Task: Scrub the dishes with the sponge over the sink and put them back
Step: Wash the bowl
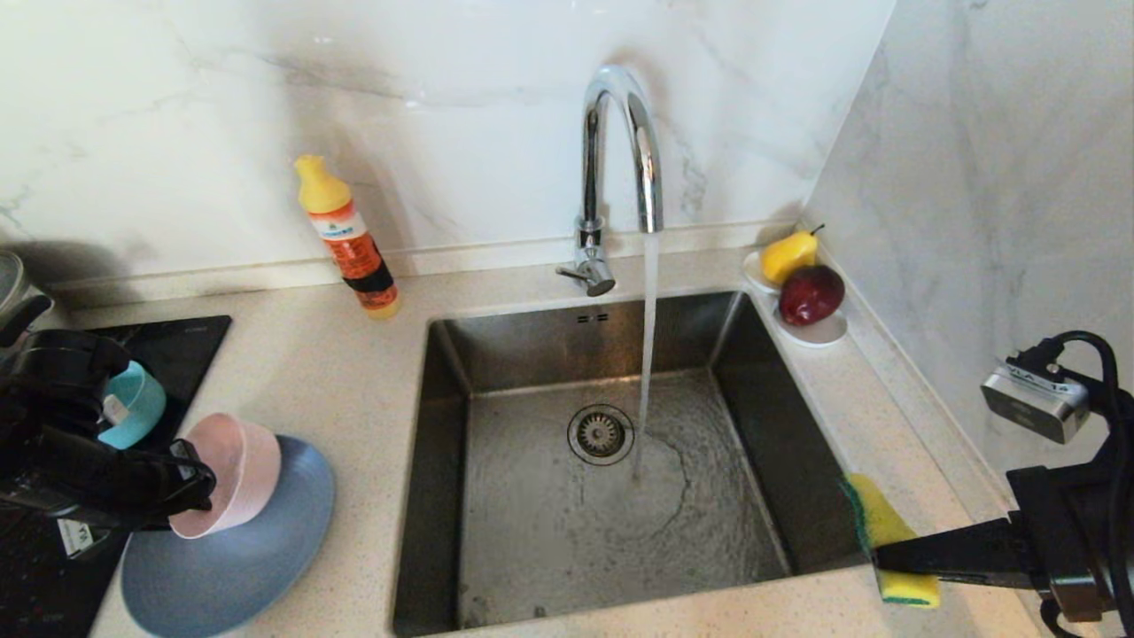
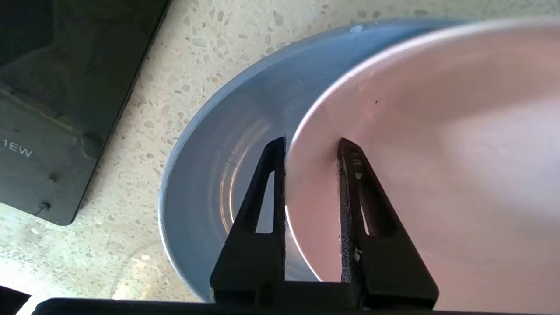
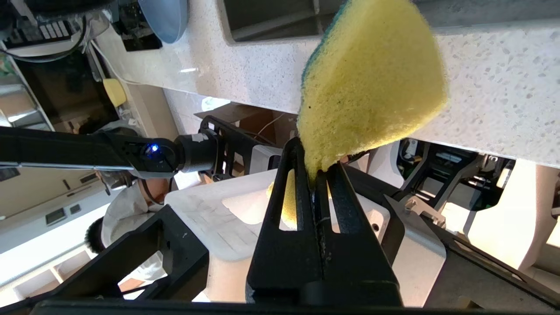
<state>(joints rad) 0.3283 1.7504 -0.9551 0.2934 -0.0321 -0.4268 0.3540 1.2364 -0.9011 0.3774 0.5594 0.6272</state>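
Tilting on the blue-grey plate (image 1: 239, 558) left of the sink (image 1: 611, 496), the pink bowl (image 1: 235, 474) is pinched at its rim by the left gripper (image 2: 311, 146); the sponge (image 1: 886, 540) is clamped by the right gripper (image 3: 316, 168) at the sink's right corner.

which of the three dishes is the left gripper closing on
The pale pink bowl: the left gripper straddles its rim. It rests on the blue-grey plate; the teal bowl sits apart.

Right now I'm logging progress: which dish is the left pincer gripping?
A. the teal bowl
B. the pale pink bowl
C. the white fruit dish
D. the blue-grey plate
B: the left pincer straddles the rim of the pale pink bowl, one finger inside and one outside, tilting it over the blue-grey plate.
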